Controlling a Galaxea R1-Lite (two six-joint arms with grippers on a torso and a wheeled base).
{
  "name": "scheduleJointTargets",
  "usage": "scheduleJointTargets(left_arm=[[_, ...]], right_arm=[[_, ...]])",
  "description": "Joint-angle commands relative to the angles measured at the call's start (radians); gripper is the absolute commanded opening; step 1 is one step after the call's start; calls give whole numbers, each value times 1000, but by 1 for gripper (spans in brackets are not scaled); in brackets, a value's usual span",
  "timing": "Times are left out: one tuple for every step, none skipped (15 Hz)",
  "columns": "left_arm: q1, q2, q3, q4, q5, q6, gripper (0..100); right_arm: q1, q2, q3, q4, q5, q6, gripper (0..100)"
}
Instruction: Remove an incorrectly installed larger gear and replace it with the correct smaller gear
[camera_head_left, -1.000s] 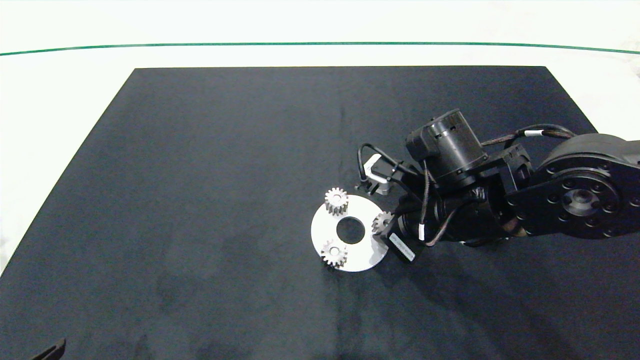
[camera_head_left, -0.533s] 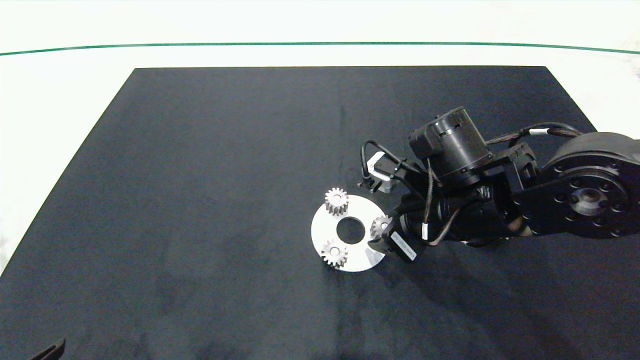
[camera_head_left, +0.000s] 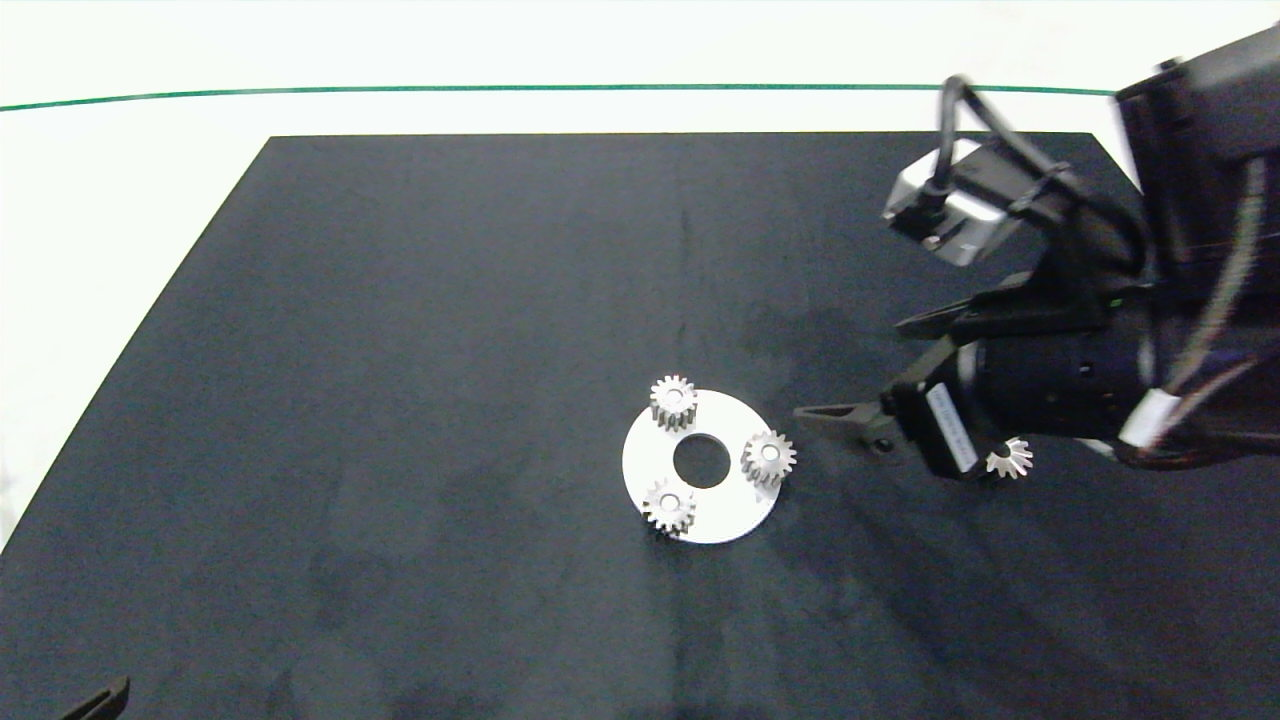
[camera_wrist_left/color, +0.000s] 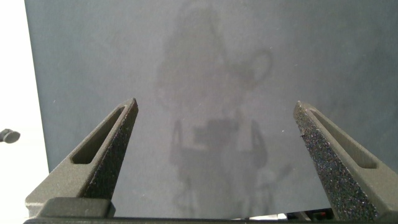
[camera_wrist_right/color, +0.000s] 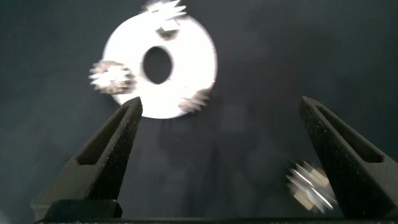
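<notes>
Black matting (camera_head_left: 400, 400) covers the counter (camera_head_left: 120, 200), whose pale surface shows around it with a thin green line (camera_head_left: 500, 88) running across the far side. Near the mat's centre lies a flat white disc (camera_head_left: 700, 505) with a round hole in its middle. Three small silver spur gears sit on the disc around that hole: one at the far edge (camera_head_left: 673, 401), one at the near edge (camera_head_left: 668, 507), and the smaller gear (camera_head_left: 769, 458) at the edge facing the right arm. All three lie flat with their bores facing up. The larger gear (camera_head_left: 1008, 459), with thin pointed teeth, lies on the mat well apart from the disc, on its right, partly hidden beneath the right arm. The right hand (camera_head_left: 870, 375) hangs above the mat between the disc and the larger gear, empty, its two fingers spread wide. In the right wrist view the disc (camera_wrist_right/color: 186, 81) appears beyond the spread fingers (camera_wrist_right/color: 118, 146), and the larger gear (camera_wrist_right/color: 311, 184) lies just beside one finger. The left hand (camera_wrist_left/color: 216, 118) is off at the mat's near left corner, fingers wide apart over bare mat, holding nothing.
</notes>
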Motion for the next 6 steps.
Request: scheduleJointTargets(left_arm=[[-1, -39, 12, 3, 4, 2, 100], [4, -53, 11, 2, 5, 1, 100], [15, -79, 9, 2, 9, 1, 100], [29, -113, 9, 2, 27, 2, 100], [38, -156, 8, 2, 53, 2, 100], [44, -200, 8, 2, 73, 4, 100]], right_arm=[[13, -348, 145, -11, -267, 38, 100], [6, -447, 174, -11, -339, 64, 100], [-13, -550, 197, -11, -416, 71, 100], [-45, -642, 211, -8, -468, 64, 100], [-98, -737, 220, -8, -494, 39, 100], [-168, -823, 240, -10, -499, 18, 100]])
